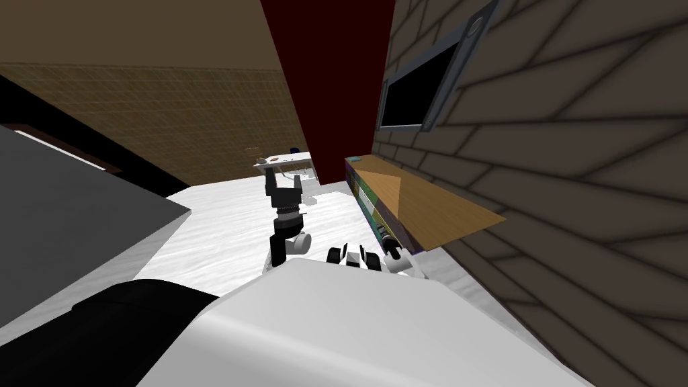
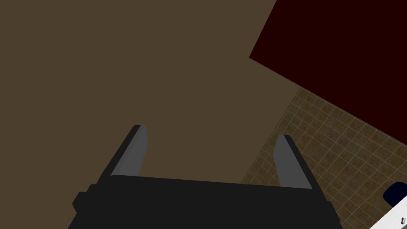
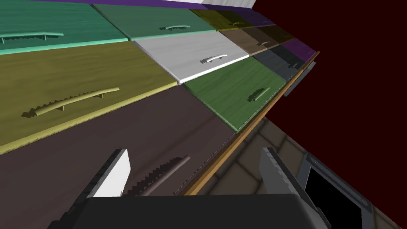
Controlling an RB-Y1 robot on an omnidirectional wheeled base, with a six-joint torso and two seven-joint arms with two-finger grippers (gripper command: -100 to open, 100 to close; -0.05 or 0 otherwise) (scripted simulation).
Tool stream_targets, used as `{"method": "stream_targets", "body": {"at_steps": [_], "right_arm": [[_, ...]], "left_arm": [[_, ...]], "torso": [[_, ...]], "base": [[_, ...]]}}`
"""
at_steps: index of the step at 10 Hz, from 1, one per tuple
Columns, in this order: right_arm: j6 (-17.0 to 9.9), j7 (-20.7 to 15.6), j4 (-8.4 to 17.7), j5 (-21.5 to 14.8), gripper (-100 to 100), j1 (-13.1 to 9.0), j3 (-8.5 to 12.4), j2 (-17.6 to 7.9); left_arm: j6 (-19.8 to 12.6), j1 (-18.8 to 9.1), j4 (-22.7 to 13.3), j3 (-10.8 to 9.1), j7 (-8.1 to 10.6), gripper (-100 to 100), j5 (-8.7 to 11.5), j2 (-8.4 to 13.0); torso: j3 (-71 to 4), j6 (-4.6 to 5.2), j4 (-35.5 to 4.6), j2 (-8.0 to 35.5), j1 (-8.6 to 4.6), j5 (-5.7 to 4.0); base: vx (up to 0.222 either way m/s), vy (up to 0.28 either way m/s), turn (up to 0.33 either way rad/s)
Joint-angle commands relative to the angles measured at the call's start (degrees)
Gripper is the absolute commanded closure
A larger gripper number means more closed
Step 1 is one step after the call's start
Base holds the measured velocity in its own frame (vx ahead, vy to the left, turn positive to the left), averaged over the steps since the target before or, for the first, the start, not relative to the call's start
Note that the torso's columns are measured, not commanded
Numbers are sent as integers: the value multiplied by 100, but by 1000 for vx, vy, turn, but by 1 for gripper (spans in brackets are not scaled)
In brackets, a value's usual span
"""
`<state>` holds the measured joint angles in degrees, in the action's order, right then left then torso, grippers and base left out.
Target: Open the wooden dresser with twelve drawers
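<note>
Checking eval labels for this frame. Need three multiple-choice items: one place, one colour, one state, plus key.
1. Where does the dresser stand?
A. against the brick wall
B. mid-floor
C. under a window

2. What colour is the drawer whose handle lies between the fingers of the right gripper?
A. white
B. dark brown
C. teal

3. The right gripper is:
A. shut on a handle
B. shut on nothing
C. open

1 A: in the head view it runs along the brick wall.
2 B: the front behind that handle is dark brown.
3 C: its fingers stand well apart.
</note>
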<state>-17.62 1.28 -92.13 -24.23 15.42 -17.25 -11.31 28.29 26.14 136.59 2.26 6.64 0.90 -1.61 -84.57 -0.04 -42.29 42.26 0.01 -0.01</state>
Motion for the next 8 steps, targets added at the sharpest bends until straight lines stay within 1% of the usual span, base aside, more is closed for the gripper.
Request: {"method": "stream_targets", "body": {"at_steps": [1, 2, 3, 4, 5, 6, 7, 8], "right_arm": [[-457, -104, 437, -281, -100, -160, -201, 47], [-552, -104, 613, -281, -100, -160, -201, 47], [-640, -104, 613, -281, -100, -160, -201, 47], [-809, -162, 943, -432, -100, -256, -345, 25], [-933, -162, 951, -432, -100, -256, -345, 25], [-1020, -162, 951, -432, -100, -256, -345, 25], [-1207, -219, 1260, -581, -100, -349, -487, 1], [-1368, -219, 1291, -581, -100, -349, -487, 1]], "left_arm": [[0, 1, 0, 0, 0, 0, 0, 0], [0, 0, 0, 0, 0, 0, 0, 0], [0, 1, 0, 0, 0, 0, 0, 0], [0, 1, 0, -1, 0, 0, 0, 0], [0, 0, 0, 0, 0, 0, 0, 0], [0, 1, 0, -1, 0, 0, 0, 0], [0, 1, 0, -1, 0, 0, 0, 0], [0, 0, 0, 0, 0, 0, 0, 0]], "torso": [[-1, 6, 1, 1, -1, 1], [-1, 3, 1, 0, 4, 1], [-2, 6, 1, 0, 0, 2], [3, 7, -1, 8, -9, 0], [2, 1, -1, 3, 0, 0], [0, 6, 0, 2, -3, 2], [3, 6, -1, 8, -9, -1], [1, 2, 0, 3, 3, 1]], "base": [[36, 57, 170], [46, 56, 94], [25, 33, -13], [39, 51, 202], [42, 43, 96], [17, 21, -27], [31, 50, 156], [38, 53, 113]]}}
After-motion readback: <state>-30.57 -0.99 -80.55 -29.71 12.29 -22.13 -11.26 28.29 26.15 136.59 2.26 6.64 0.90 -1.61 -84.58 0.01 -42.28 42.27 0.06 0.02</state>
